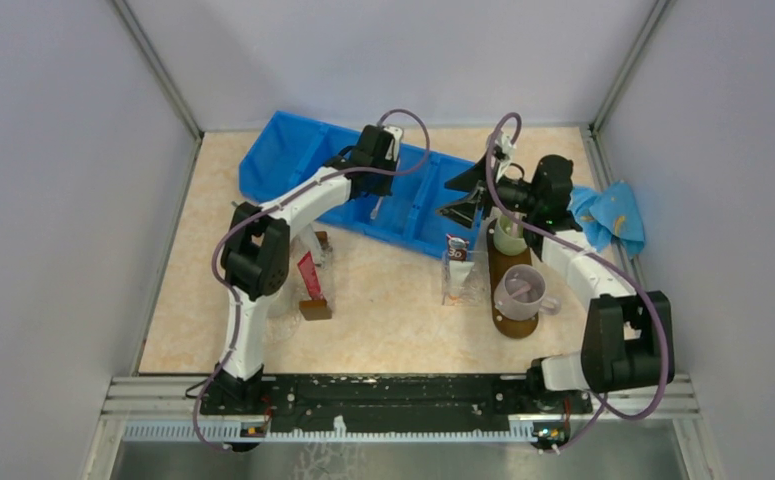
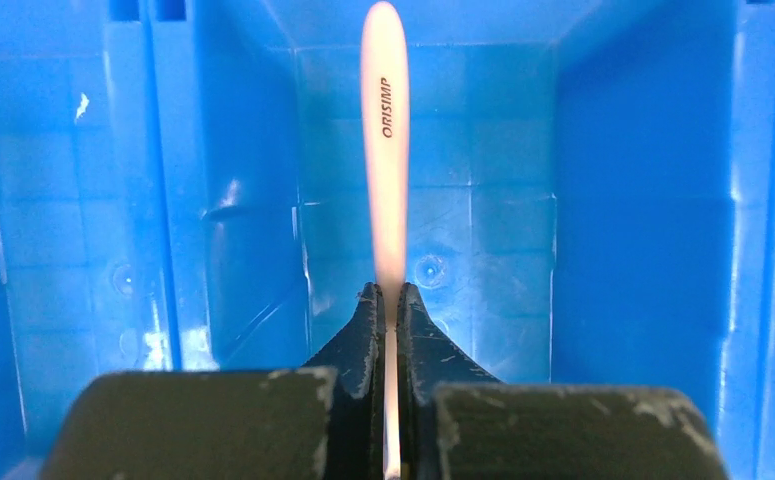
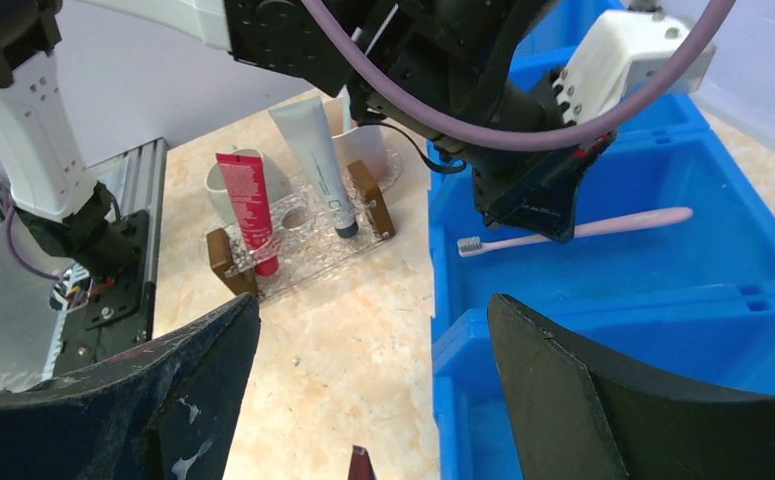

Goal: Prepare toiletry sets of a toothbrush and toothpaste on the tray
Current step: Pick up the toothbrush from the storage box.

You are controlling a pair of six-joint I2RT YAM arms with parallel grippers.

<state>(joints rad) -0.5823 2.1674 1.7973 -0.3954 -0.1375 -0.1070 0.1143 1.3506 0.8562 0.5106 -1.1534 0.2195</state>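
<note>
A pale pink toothbrush (image 2: 385,150) sticks out of my left gripper (image 2: 389,292), which is shut on its handle inside the blue bin (image 2: 643,200). From the right wrist view the toothbrush (image 3: 603,224) lies level above the bin floor, bristles to the left. My right gripper (image 3: 373,305) is open and holds nothing, hovering over the bin's near right edge (image 1: 453,198). A white toothpaste tube (image 1: 455,268) with a dark red end stands in a clear holder beside the dark brown tray (image 1: 510,325). A red tube (image 3: 248,210) and a white tube (image 3: 315,160) stand in a clear rack.
A pale green mug (image 1: 508,236) and a lilac mug (image 1: 520,290) stand on the tray. The clear rack with brown end blocks (image 1: 313,285) sits at the left by the left arm. A blue cloth (image 1: 611,215) lies at the far right.
</note>
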